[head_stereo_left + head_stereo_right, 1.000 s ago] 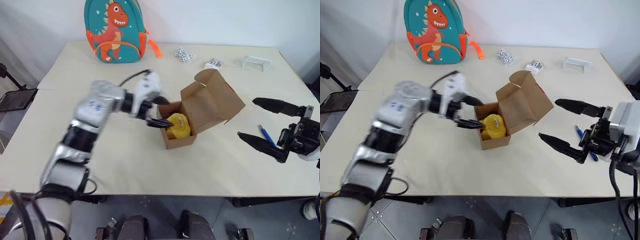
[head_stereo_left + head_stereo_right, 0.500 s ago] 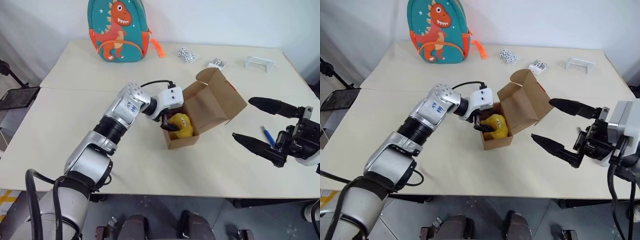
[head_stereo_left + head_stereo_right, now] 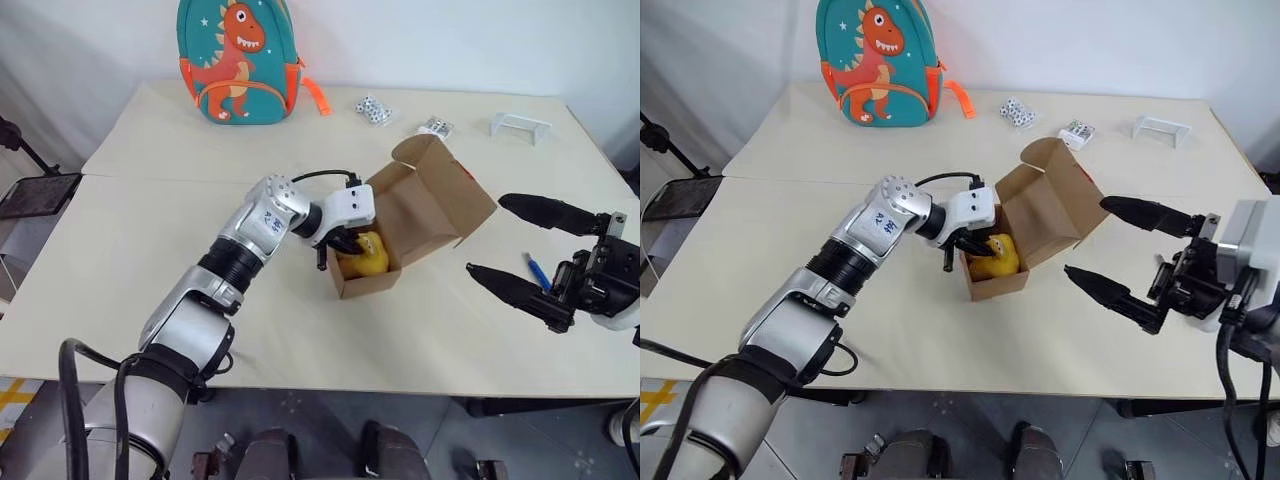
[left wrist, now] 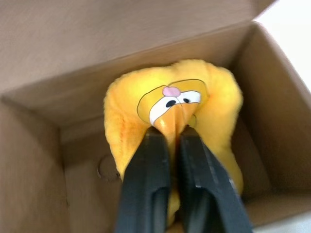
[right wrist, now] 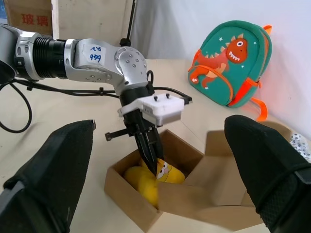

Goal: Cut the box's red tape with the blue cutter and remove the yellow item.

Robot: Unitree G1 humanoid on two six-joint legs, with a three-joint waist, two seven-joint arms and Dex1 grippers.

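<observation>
- Box sits centre-right of the left eye frame on the table, lid flap hinged back and open toward the upper right.
- Yellow item is inside the box, lying against the inner walls; face mark on it shows in the left wrist view.
- Left gripper reaches down into the box; both black fingers pinched together on a fold of the yellow item. Item not lifted, resting in the box.
- Right gripper hangs at the right edge of the frame, well apart from the box, jaws spread wide, nothing between them.
- Blue cutter lies on the table at the right, between the right gripper's two fingers as seen from the head camera.
- Dinosaur backpack stands at the upper left edge of the table.
- Small patterned bits and a white bracket lie along the top edge.
</observation>
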